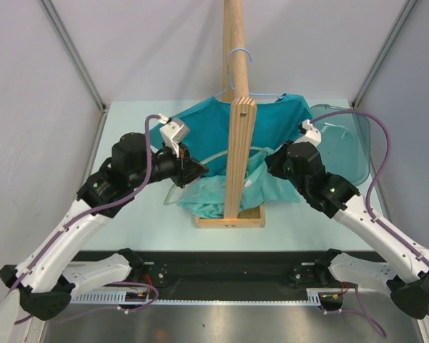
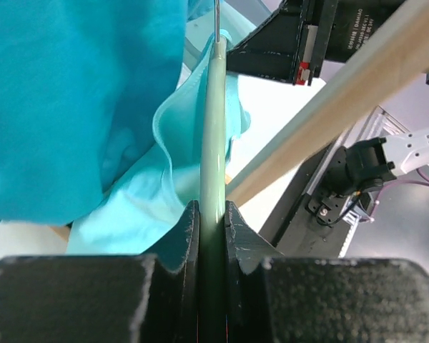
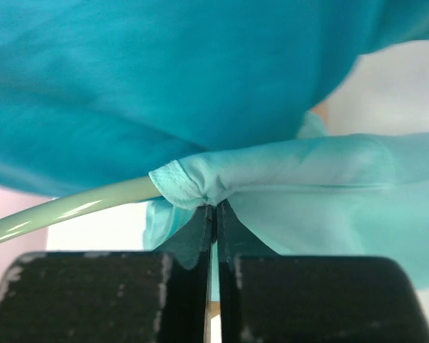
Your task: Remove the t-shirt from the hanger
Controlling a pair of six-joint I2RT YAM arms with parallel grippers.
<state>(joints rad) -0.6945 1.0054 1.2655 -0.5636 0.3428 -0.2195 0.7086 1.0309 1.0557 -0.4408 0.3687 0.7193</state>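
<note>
The left gripper (image 1: 199,171) is clamped on the bar of the pale green hanger (image 2: 213,143). In the left wrist view the bar is seen running straight up out of the closed jaws. The right gripper (image 1: 270,161) is closed on a folded hem of the mint t-shirt (image 3: 300,171), just beside the point where the hanger bar enters the fabric. The mint t-shirt is located low at the centre of the table (image 1: 136,221), bunched against the foot of the wooden stand (image 1: 241,150), between the two grippers.

Open table surface is seen to the left of the stand and in front of its base, towards the arm bases. On the right, room is limited by a translucent container (image 1: 343,139) standing just behind the right arm. The table is bounded on both sides by grey walls. A darker teal t-shirt (image 1: 207,125) is hung behind and above the mint one on a blue hanger (image 1: 241,61) hooked over the stand.

The hook and the far end of the pale green hanger are covered by fabric and by the stand post. How much of the hanger lies inside the mint t-shirt cannot be told. In the top view the fingertips of the right gripper are hidden.
</note>
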